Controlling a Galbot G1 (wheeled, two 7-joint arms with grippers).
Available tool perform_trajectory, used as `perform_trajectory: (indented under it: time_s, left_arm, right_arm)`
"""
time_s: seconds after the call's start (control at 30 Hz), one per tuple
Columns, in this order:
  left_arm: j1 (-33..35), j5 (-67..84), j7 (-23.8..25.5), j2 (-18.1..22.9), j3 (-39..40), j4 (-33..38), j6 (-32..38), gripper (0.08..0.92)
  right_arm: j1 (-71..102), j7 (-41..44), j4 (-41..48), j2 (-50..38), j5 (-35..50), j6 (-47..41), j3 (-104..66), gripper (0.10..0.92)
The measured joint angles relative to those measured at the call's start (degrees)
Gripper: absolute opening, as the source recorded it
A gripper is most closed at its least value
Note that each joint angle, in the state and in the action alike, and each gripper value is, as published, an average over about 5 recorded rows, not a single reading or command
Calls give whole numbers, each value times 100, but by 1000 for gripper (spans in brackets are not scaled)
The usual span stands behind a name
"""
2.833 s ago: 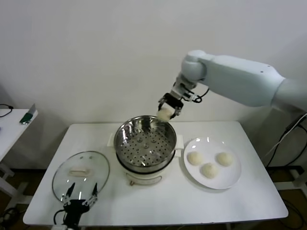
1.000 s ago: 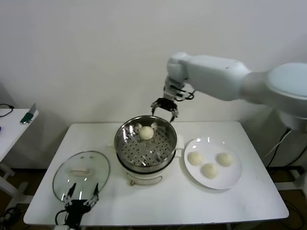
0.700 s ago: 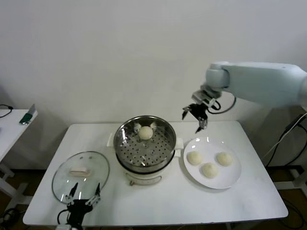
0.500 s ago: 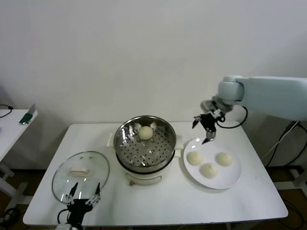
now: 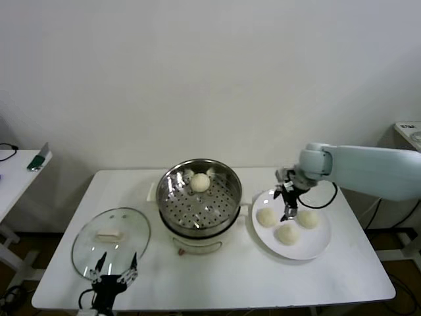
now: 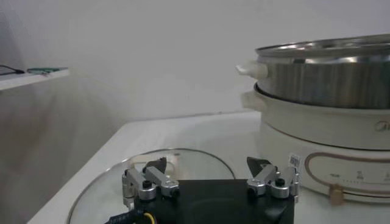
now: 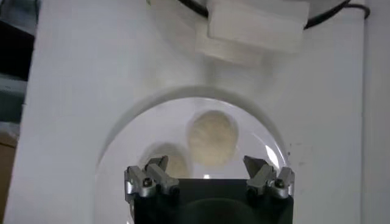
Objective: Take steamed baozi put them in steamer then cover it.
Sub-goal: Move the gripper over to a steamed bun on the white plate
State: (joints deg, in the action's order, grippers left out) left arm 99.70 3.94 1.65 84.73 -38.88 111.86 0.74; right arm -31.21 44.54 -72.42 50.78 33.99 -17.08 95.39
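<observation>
Head view: my right gripper (image 5: 287,201) hangs spread and empty over the white plate (image 5: 316,247), still well above the three baozi on it, with one bun (image 5: 266,216) at about 8 o'clock from the tips, one (image 5: 287,233) at 6 o'clock, one (image 5: 308,218) at 4 o'clock; a fourth baozi (image 5: 200,182) already sits at the 12 o'clock side of the steamer (image 5: 172,201), which lies at 9 o'clock from the plate; the right arm is plainly the nearer one, so I judge the next pick belongs to it. Left wrist view: my left gripper (image 6: 209,182) is parked with its jaws apart and holding nothing, just above the near edge of the glass lid (image 6: 195,159), steamer wall (image 6: 329,85) off to one side. Right wrist view: looking down past the open fingers (image 7: 151,178), a bun (image 7: 212,137) lies ahead and roughly midway between the tips, a second bun (image 7: 175,165) close by one finger; buns are round, no long axis to align, so I'd judge a drop toward the centred one is what's needed
</observation>
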Motion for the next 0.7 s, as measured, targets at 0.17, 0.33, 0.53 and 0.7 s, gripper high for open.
perform_trajectory:
  time_s: [0.17,0.33,0.53,0.7]
  left_arm:
    - [23,0,-12,-7,-14,-39,24,823]
    - [55,0,-19,-19,-44,-45,43,823]
    - [52,-1,-28,-26,-55,-41,48,823]
    - [35,-9,-28,-26,-41,-20,44,823]
  right_arm:
    - [521,-72,379,142,-100,-108,-409,823]
    - [830,-90,666,292,-172,-189,-650,787]
    - [1007,-71,854,352,-198,-222,-838,629]
    - [1062,-8,921,356,-178,-204,-954,573]
